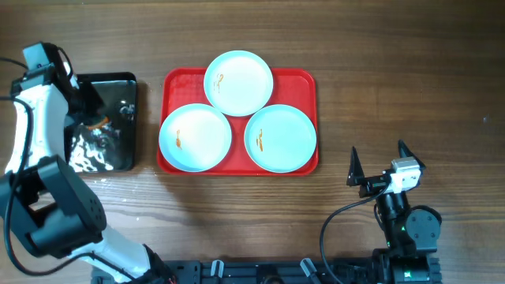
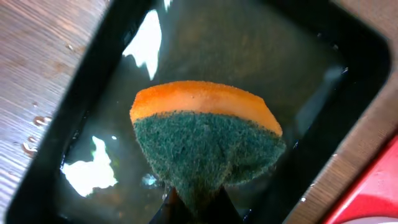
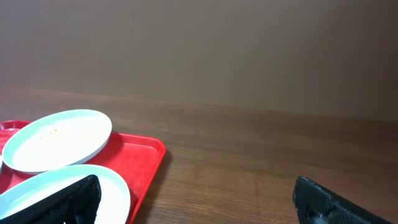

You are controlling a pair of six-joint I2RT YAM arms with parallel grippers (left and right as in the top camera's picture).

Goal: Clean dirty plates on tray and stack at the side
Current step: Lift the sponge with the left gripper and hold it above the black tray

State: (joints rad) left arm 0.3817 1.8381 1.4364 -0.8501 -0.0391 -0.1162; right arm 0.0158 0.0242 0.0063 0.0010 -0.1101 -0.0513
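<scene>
— Where is there room to move?
— I've got open table (image 1: 394,63) to the right of the red tray (image 1: 302,82). My right gripper (image 1: 379,162) sits near the front edge, well apart from the tray, its fingers (image 1: 353,167) spread wide and holding nothing. The left is tighter: the black tray (image 1: 126,80) lies just beside the red one, with a narrow strip of wood between them.
— And the plates?
— All three are on the red tray, packed in a triangle. The far plate (image 1: 239,83) hangs over the far rim. The left plate (image 1: 195,137) reaches the left rim and the right plate (image 1: 281,139) the right one. Each has a small orange smear.
— Left side?
— My left gripper (image 2: 195,204) is pinched closed on a sponge (image 2: 205,134), orange on top with the green scouring face toward the camera. It is over the black tray, which has water (image 2: 149,43) in it.
— What can't you see?
— The left gripper's fingers are cut off at the bottom of the left wrist view, and I cannot tell whether the sponge touches the water. From overhead my left arm (image 1: 35,126) covers the black tray's left side. The right wrist view shows only two plates, the nearer one cut off at the frame edge.
</scene>
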